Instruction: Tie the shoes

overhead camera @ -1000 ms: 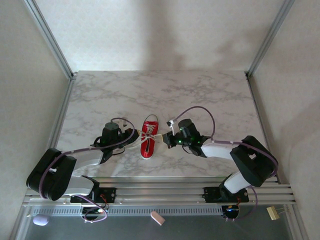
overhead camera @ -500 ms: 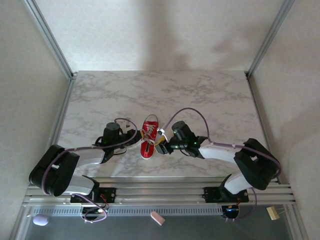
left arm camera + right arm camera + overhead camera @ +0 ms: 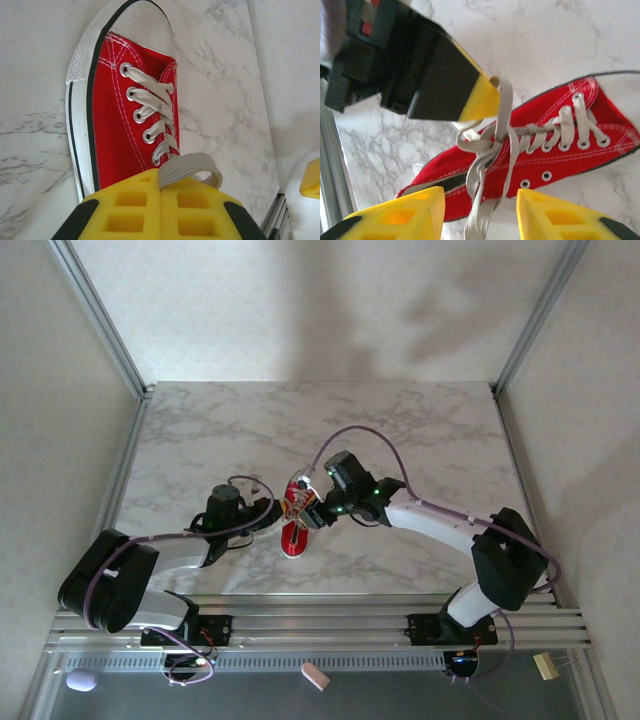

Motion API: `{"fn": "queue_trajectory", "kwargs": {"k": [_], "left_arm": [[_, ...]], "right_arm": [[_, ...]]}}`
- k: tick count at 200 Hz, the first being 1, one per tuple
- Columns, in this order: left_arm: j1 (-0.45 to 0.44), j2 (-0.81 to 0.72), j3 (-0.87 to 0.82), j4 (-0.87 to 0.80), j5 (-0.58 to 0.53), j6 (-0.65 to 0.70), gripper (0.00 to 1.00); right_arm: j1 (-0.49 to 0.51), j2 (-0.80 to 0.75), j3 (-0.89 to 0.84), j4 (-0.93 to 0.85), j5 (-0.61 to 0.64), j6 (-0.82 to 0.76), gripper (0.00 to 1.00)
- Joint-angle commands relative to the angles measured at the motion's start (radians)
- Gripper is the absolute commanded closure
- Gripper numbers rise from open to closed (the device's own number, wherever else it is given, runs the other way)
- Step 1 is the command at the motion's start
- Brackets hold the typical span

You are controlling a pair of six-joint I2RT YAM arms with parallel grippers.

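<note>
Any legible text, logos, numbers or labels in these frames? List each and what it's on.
No readable text in these views.
Red sneaker: no logo, size or label visible on it.
Left gripper: small red patches on its black housing, too blurred to tell whether they are text.
Marble table: no markings.

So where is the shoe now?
In the top view, the shoe lies near the middle of the table, between the left claw and right claw.
</note>
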Motion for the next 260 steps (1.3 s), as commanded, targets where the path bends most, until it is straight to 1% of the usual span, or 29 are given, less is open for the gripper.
{"fn": "queue_trajectory", "kwargs": {"k": [1, 22, 72, 163, 177, 203, 260], "left_arm": [[-0.001, 0.000, -0.011, 0.038, -0.005, -0.013, 1.00], [0.000, -0.003, -0.012, 0.035, -0.005, -0.012, 1.00], [0.000, -0.005, -0.018, 0.034, -0.007, -0.011, 1.00], [0.000, -0.005, -0.016, 0.031, -0.008, -0.009, 1.00], [0.000, -0.004, -0.017, 0.031, -0.010, -0.009, 1.00], [0.000, -0.005, -0.016, 0.030, -0.010, -0.009, 1.00], [0.003, -0.016, -0.020, 0.023, -0.022, -0.005, 1.00]], "right_arm": [[0.025, 0.041, 0.054, -0.118, -0.005, -0.012, 0.58], [0.035, 0.069, 0.081, -0.132, 0.010, -0.009, 0.58], [0.042, 0.125, 0.121, -0.142, 0.005, -0.009, 0.58], [0.042, 0.187, 0.150, -0.146, 0.034, -0.016, 0.58], [0.042, 0.192, 0.152, -0.142, 0.036, -0.016, 0.61], [0.042, 0.190, 0.149, -0.136, 0.036, -0.013, 0.72], [0.042, 0.153, 0.127, -0.128, 0.042, -0.012, 0.89]]}}
